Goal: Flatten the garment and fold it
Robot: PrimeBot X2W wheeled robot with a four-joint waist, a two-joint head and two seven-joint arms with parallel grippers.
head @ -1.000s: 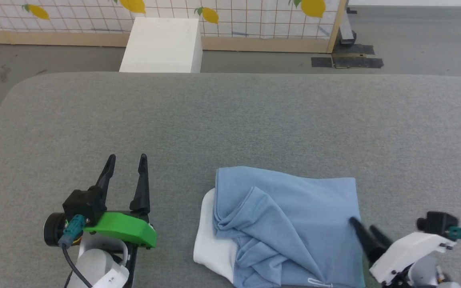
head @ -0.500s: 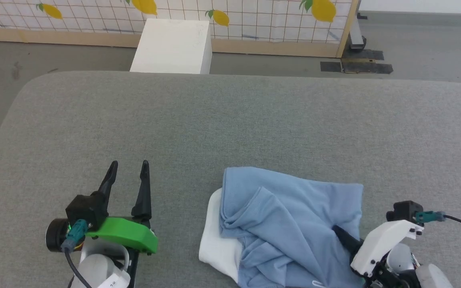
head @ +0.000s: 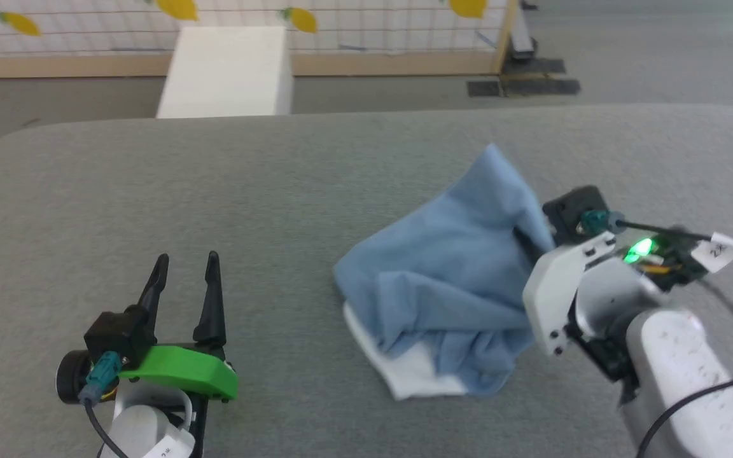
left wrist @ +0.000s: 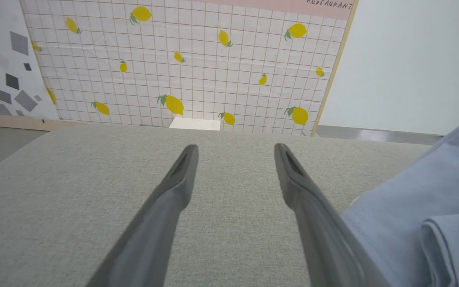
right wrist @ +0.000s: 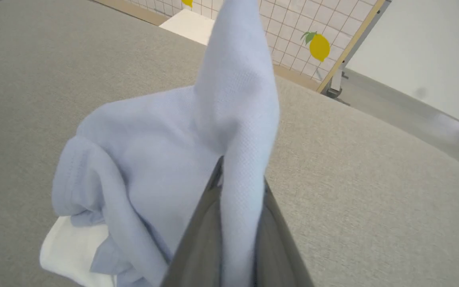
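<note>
Now the light blue shirt (head: 449, 280) sits right of the middle of the grey padded table (head: 214, 178), bunched in a soft heap. One part is pulled up into a peak above the rest, while the lower folds rest on the surface. A piece of white cloth (head: 414, 375) pokes out from under its near edge, touching it (whether it belongs to the shirt or lies loose beneath cannot be told). The right gripper (right wrist: 240, 179) has its two dark fingers (right wrist: 201, 243) pinched close together on a fold of the shirt, and the fabric runs up between them and rises past their tips. In the head view one dark fingertip shows against the blue cloth, and a small green light (head: 643, 247) glows on the wrist behind. The left gripper (head: 187, 257) hovers over bare table to the left of the shirt, its fingers spread wide and holding nothing, with a bright green cover (head: 182, 375) at their base. From its wrist camera the shirt shows at that view's right side. Beyond the far edge of the table a white box (head: 226, 70) stands on the grey floor (head: 659, 57), and behind it is a tiled screen (head: 341, 19) printed with yellow lemons.
</note>
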